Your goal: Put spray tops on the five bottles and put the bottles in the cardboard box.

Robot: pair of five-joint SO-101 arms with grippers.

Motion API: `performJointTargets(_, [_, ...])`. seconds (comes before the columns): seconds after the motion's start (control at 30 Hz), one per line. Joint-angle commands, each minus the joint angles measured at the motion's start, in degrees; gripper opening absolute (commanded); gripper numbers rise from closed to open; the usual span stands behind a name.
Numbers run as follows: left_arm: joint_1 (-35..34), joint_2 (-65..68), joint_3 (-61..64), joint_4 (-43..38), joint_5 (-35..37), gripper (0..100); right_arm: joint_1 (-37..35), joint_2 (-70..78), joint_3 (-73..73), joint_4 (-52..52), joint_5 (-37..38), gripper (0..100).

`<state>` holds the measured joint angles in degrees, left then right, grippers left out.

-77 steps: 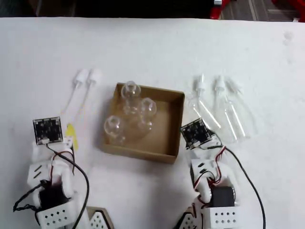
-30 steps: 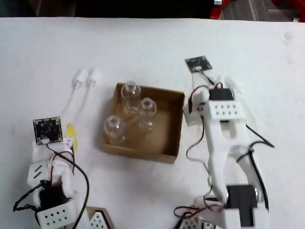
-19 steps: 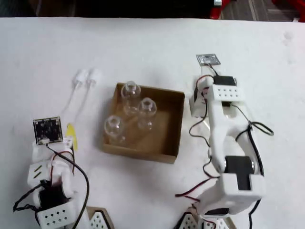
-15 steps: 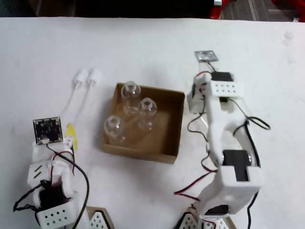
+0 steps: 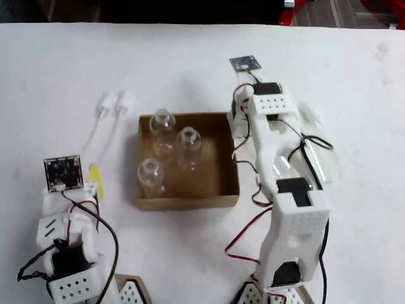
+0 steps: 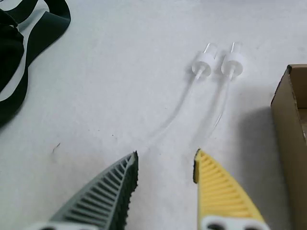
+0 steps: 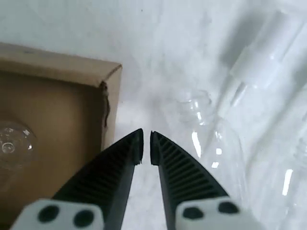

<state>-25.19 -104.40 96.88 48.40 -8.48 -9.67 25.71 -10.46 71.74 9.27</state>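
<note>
At the right gripper [image 7: 145,143]: almost closed, a bare sliver left between the tips, nothing held. Poised low over the desk [image 7: 62,24], in the gap between the corner of the cardboard box [image 7: 57,72] and the open mouth of a clear bottle [image 7: 211,139] lying on its side just beside. Farther out, a spray top [image 7: 268,48] and a second lying bottle [image 7: 288,187], both on the desk.

At the left gripper [image 6: 165,160]: wide open, empty, pointed toward a first loose top [image 6: 204,63] and a second loose top [image 6: 233,62], side by side, tubes trailing back toward the tips, not touching them.

Inside the box, from the high view: back bottle [image 5: 162,123], middle bottle [image 5: 188,139] and front bottle [image 5: 150,171], all upright, mouths apparently bare.

Judged step: early, with no top fitted anywhere; most likely straightening the box with the right gripper. Called for next: opening the right gripper, shifting off the box corner onto the bottle's neck, closing gently on a round, probably slippery body, then standing it up for a top.

Brands, labels, writing: none legible on box, bottles or tops.
</note>
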Motion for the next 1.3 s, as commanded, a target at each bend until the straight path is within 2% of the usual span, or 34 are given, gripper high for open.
performJointTargets(0.0, [-0.3, -0.5, 0.1, 0.4, -0.6, 18, -0.4, -0.9, -5.5, 3.1, -0.2, 1.7])
performJointTargets(0.13, [-0.3, -0.5, 0.1, 0.4, -0.6, 18, 2.3, -4.7, -14.0, 10.2, 0.0, 1.8])
performJointTargets(0.23, [-0.3, -0.5, 0.1, 0.3, -0.6, 18, 1.3, -7.7, -21.8, 15.5, 0.3, 1.9])
performJointTargets(0.3, [-0.3, -0.5, 0.1, 0.3, -0.6, 18, -1.6, -8.8, -27.3, 18.7, 3.2, 3.1])
performJointTargets(0.4, [-0.3, -0.5, 0.1, 0.3, -0.6, 18, -8.4, -9.5, -34.2, 23.0, 7.2, 10.8])
performJointTargets(0.5, [-0.3, -0.5, 0.1, 0.3, -0.6, 18, -15.9, -9.5, -38.6, 25.4, 8.1, 18.0])
performJointTargets(0.77, [-0.3, -0.5, 0.1, 0.3, -0.6, 18, -29.1, -8.6, -40.3, 24.0, 6.4, 18.0])
performJointTargets(1.03, [-0.3, -0.5, 0.1, 0.3, -0.6, 18, -29.9, -2.9, -43.0, 23.1, -1.6, 18.0])
performJointTargets(1.27, [-0.3, -0.5, 0.1, 0.2, -0.6, 18, -29.8, 0.7, -43.1, 23.1, -4.5, 18.0])
